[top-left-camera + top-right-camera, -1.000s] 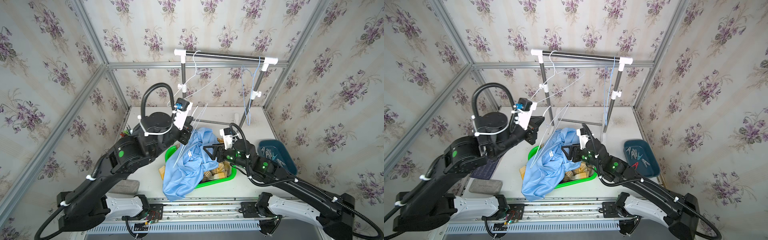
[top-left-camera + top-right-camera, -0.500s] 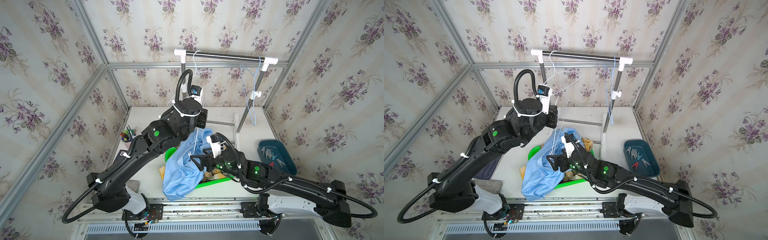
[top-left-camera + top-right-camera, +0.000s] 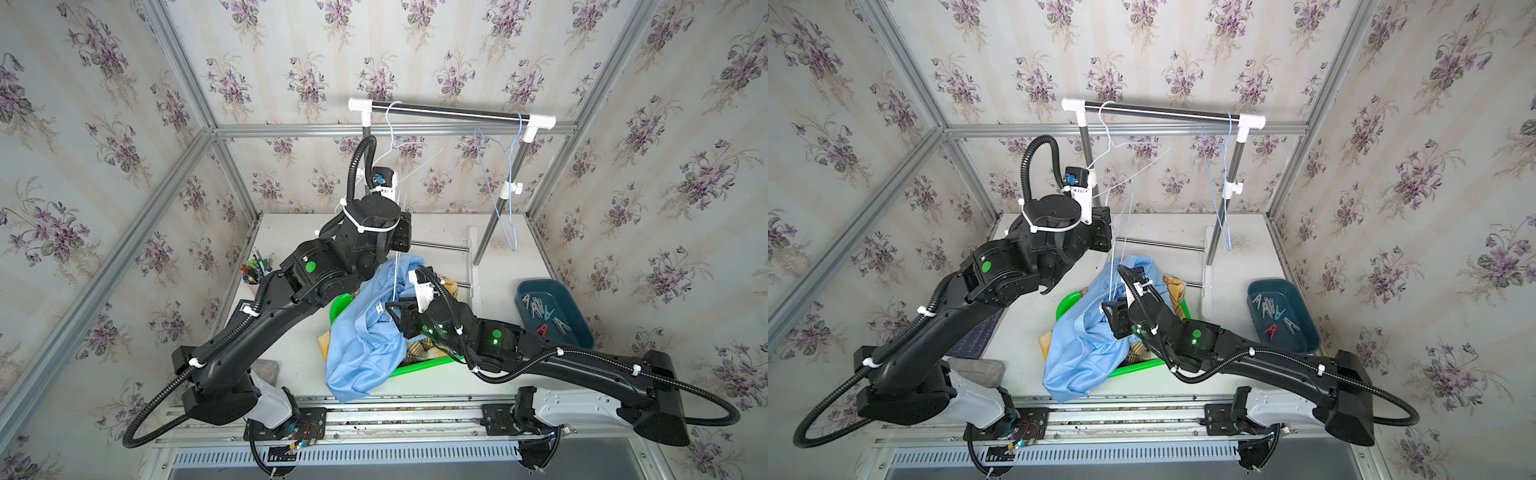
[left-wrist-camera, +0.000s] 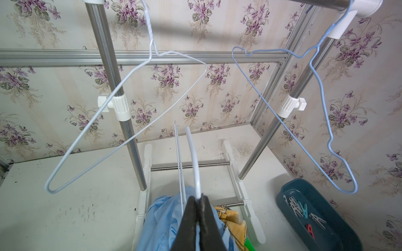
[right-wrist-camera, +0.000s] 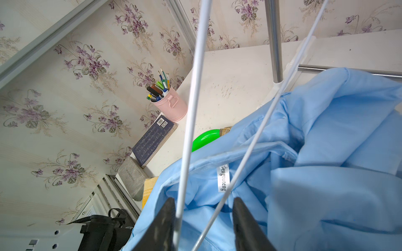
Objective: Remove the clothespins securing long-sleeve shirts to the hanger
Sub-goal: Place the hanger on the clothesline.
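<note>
A white wire hanger stands nearly upright over the light blue shirt, and my left gripper is shut on its wire. The shirt's collar lies below the hanger, while its body drapes over the green basket and the table's front. My right gripper is open at the collar with two hanger wires between its fingers, one wire against a finger. A yellow plaid shirt lies under the blue one. Several pale clothespins and a red one lie in the teal tub. No clothespin shows on the shirt.
The teal tub sits at the right. The garment rack's rail carries an empty white hanger and an empty blue hanger. A pink pen cup, a dark book and a grey block stand at the left.
My left arm has shifted and turned toward the rack, bringing the hanger upright. My right arm has moved left to the collar, so the hanger wires now run between its fingers.
</note>
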